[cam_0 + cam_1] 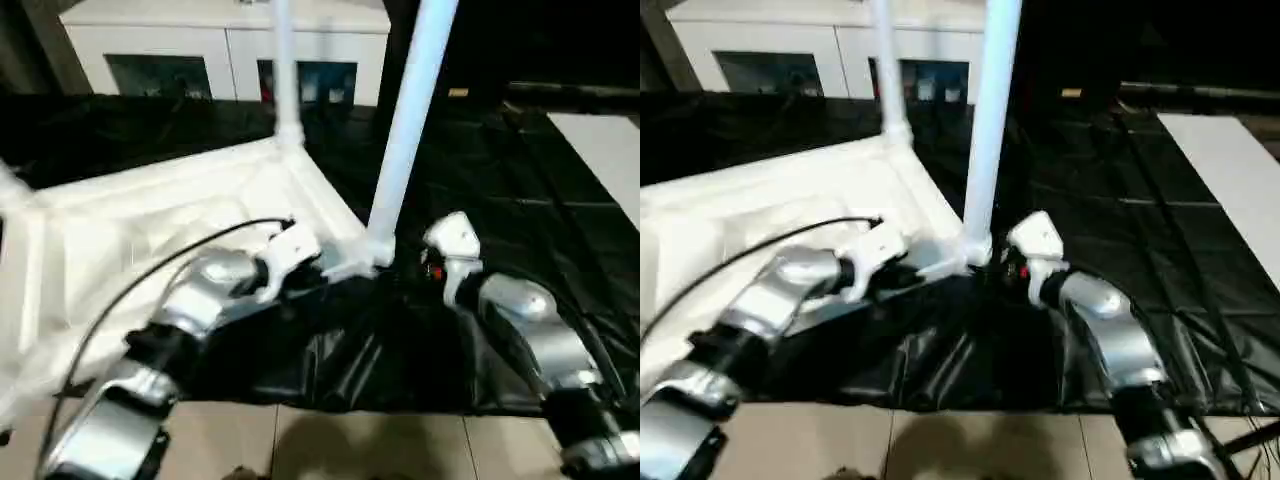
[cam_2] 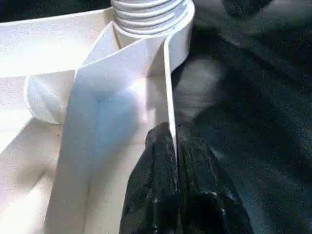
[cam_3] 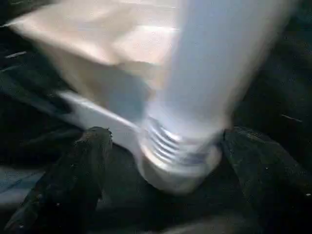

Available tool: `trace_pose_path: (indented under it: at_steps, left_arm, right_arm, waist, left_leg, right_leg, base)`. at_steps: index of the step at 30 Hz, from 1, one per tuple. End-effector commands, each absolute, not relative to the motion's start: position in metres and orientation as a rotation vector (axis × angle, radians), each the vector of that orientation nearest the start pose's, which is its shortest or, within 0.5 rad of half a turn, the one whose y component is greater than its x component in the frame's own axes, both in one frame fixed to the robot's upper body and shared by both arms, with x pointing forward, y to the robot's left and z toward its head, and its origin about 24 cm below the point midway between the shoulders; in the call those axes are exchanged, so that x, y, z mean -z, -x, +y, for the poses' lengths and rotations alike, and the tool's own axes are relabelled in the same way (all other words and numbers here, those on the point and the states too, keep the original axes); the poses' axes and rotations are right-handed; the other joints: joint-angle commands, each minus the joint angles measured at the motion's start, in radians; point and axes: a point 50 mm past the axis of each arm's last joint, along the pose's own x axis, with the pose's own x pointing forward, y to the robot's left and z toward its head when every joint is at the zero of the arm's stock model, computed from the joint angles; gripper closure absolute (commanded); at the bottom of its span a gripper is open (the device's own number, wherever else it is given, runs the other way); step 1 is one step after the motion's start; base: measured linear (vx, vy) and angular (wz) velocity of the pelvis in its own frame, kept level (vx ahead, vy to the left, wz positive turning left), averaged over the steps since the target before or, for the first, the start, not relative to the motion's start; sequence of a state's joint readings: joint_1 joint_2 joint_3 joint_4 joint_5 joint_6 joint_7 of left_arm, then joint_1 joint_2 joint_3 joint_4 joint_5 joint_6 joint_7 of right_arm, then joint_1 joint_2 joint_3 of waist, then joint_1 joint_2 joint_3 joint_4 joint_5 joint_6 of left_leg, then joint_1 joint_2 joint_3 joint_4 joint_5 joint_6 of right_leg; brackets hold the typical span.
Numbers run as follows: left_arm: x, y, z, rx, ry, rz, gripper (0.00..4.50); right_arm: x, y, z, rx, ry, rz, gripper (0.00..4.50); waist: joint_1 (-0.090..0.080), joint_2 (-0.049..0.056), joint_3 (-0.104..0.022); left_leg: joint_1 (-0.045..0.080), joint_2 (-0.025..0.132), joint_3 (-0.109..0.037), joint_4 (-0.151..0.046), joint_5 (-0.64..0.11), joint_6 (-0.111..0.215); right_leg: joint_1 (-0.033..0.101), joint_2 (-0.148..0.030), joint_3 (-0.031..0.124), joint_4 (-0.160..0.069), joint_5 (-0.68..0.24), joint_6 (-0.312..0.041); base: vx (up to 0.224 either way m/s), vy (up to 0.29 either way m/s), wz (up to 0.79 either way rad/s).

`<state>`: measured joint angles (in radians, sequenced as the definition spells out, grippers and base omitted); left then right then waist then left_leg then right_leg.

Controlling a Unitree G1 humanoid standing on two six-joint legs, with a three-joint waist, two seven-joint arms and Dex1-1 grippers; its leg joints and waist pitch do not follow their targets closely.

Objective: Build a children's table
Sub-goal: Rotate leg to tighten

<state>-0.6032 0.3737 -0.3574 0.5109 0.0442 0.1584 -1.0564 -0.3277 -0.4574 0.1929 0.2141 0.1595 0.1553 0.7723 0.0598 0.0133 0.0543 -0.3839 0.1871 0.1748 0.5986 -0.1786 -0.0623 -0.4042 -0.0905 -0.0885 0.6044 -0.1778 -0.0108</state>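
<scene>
The white plastic rectangular tabletop (image 1: 150,225) is lying ribbed side up on the black-draped surface (image 1: 480,180). The left tool (image 2: 174,146) is pinching its thin rim wall. The right tool (image 3: 161,161) is spreading wide around the threaded base of the near upright white tapered leg (image 1: 405,130).

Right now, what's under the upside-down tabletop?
The tabletop lies ribs-up on the black drape, which shows all around it. Legs stand in its corner sockets. What lies directly beneath its face is covered.
</scene>
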Motion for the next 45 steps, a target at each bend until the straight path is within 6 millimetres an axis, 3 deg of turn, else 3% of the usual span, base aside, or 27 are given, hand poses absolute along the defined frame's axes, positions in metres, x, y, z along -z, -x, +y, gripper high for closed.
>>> trace_pose_path:
  at_steps: [1,3,7,10,16,18,29,32,34,36,37,38,39,41,45]
  left_arm:
    - [-0.060,-0.305,0.111,1.442,-0.526,0.440,4.50]
    - [-0.062,-0.300,0.114,1.495,-0.517,0.457,4.50]
    - [-0.064,-0.297,0.118,1.520,-0.540,0.474,4.50]
    - [-0.064,-0.300,0.120,1.494,-0.557,0.470,4.50]
    - [-0.067,-0.301,0.122,1.475,-0.570,0.455,4.50]
    - [-0.066,-0.301,0.123,1.474,-0.570,0.462,4.50]
    - [-0.064,-0.303,0.125,1.458,-0.578,0.469,4.50]
    - [-0.063,-0.307,0.124,1.405,-0.567,0.457,4.50]
    - [-0.064,-0.316,0.115,1.304,-0.521,0.420,4.50]
    - [-0.064,-0.319,0.112,1.277,-0.513,0.413,4.50]
    - [-0.064,-0.328,0.104,1.188,-0.493,0.393,4.50]
    - [-0.064,-0.329,0.103,1.176,-0.490,0.390,4.50]
    - [-0.064,-0.341,0.094,1.034,-0.469,0.371,4.50]
    - [-0.064,-0.345,0.091,0.977,-0.462,0.367,4.50]
    - [-0.067,-0.361,0.078,0.763,-0.367,0.343,4.50]
  right_arm:
    - [-0.071,-0.288,-0.162,-0.991,0.306,0.210,0.49]
    - [-0.074,-0.284,-0.162,-1.036,0.302,0.218,0.49]
    - [-0.072,-0.281,-0.159,-1.113,0.335,0.242,0.49]
    - [-0.070,-0.282,-0.158,-1.128,0.341,0.253,0.49]
    - [-0.066,-0.280,-0.160,-1.161,0.369,0.287,0.75]
    - [-0.065,-0.281,-0.162,-1.159,0.372,0.297,1.12]
    - [-0.059,-0.284,-0.161,-1.136,0.342,0.320,1.76]
    - [-0.050,-0.292,-0.160,-1.013,0.324,0.357,1.80]
    - [-0.041,-0.303,-0.155,-0.821,0.238,0.383,1.80]
    - [-0.039,-0.306,-0.152,-0.778,0.215,0.384,1.81]
    - [-0.034,-0.313,-0.143,-0.654,0.151,0.397,1.81]
    - [-0.033,-0.313,-0.142,-0.638,0.143,0.400,1.81]
    - [-0.026,-0.321,-0.130,-0.483,0.092,0.426,1.82]
    - [-0.024,-0.323,-0.127,-0.431,0.085,0.433,1.82]
    - [-0.011,-0.335,-0.100,-0.224,-0.009,0.491,1.83]
  waist:
    - [0.003,0.005,-0.069]
    - [0.004,0.007,-0.068]
    - [0.011,-0.001,-0.060]
    - [0.016,-0.005,-0.060]
    - [0.022,-0.006,-0.066]
    - [0.023,-0.006,-0.066]
    - [0.022,-0.007,-0.065]
    - [0.018,-0.008,-0.064]
    - [0.008,-0.011,-0.061]
    - [0.001,-0.009,-0.063]
    - [-0.004,-0.010,-0.063]
    - [-0.009,-0.007,-0.059]
    - [-0.016,-0.007,-0.063]
    - [-0.018,-0.007,-0.062]
    - [-0.027,-0.002,-0.067]
  left_leg:
    - [0.016,0.050,-0.013,-0.075,-0.209,0.085]
    - [0.022,0.051,-0.010,-0.075,-0.231,0.079]
    - [0.032,0.050,-0.006,-0.080,-0.298,0.044]
    - [0.027,0.050,-0.006,-0.081,-0.291,0.029]
    - [0.018,0.046,-0.007,-0.076,-0.233,0.041]
    - [0.018,0.046,-0.007,-0.075,-0.221,0.047]
    - [0.018,0.046,-0.008,-0.075,-0.242,0.043]
    - [0.017,0.043,-0.008,-0.076,-0.248,0.033]
    - [0.018,0.041,-0.008,-0.078,-0.266,0.018]
    - [0.022,0.040,-0.013,-0.079,-0.295,0.000]
    - [0.020,0.040,-0.012,-0.080,-0.293,-0.003]
    - [0.020,0.038,-0.011,-0.080,-0.300,-0.007]
    - [0.023,0.036,-0.014,-0.079,-0.317,-0.025]
    - [0.024,0.036,-0.016,-0.080,-0.325,-0.033]
    - [0.024,0.031,-0.014,-0.076,-0.319,-0.029]
  right_leg:
    - [0.060,-0.060,0.054,-0.060,-0.108,-0.254]
    - [0.054,-0.059,0.055,-0.064,-0.124,-0.260]
    - [0.042,-0.059,0.057,-0.077,-0.255,-0.232]
    - [0.045,-0.062,0.060,-0.079,-0.294,-0.205]
    - [0.050,-0.061,0.059,-0.071,-0.244,-0.200]
    - [0.050,-0.061,0.059,-0.070,-0.232,-0.202]
    - [0.049,-0.061,0.057,-0.074,-0.278,-0.194]
    - [0.048,-0.060,0.055,-0.075,-0.301,-0.187]
    - [0.044,-0.058,0.055,-0.081,-0.340,-0.177]
    - [0.045,-0.060,0.051,-0.084,-0.384,-0.164]
    - [0.044,-0.059,0.053,-0.085,-0.375,-0.161]
    - [0.039,-0.057,0.054,-0.087,-0.383,-0.161]
    - [0.038,-0.059,0.051,-0.087,-0.409,-0.154]
    - [0.036,-0.059,0.051,-0.088,-0.418,-0.154]
    - [0.033,-0.061,0.052,-0.093,-0.391,-0.156]
  base:
    - [0.000,0.000,0.00]
    - [0.000,0.000,0.00]
    - [0.000,0.000,0.00]
    - [0.000,0.000,0.00]
    - [0.000,0.000,0.00]
    - [0.000,0.000,0.00]
    - [0.000,0.000,0.00]
    - [0.000,0.000,0.00]
    - [0.000,0.000,0.00]
    - [0.000,0.000,0.00]
    - [0.000,0.000,0.00]
    - [0.000,0.000,0.00]
    - [0.000,0.000,0.00]
    - [0.000,0.000,0.00]
    - [0.000,0.000,0.00]
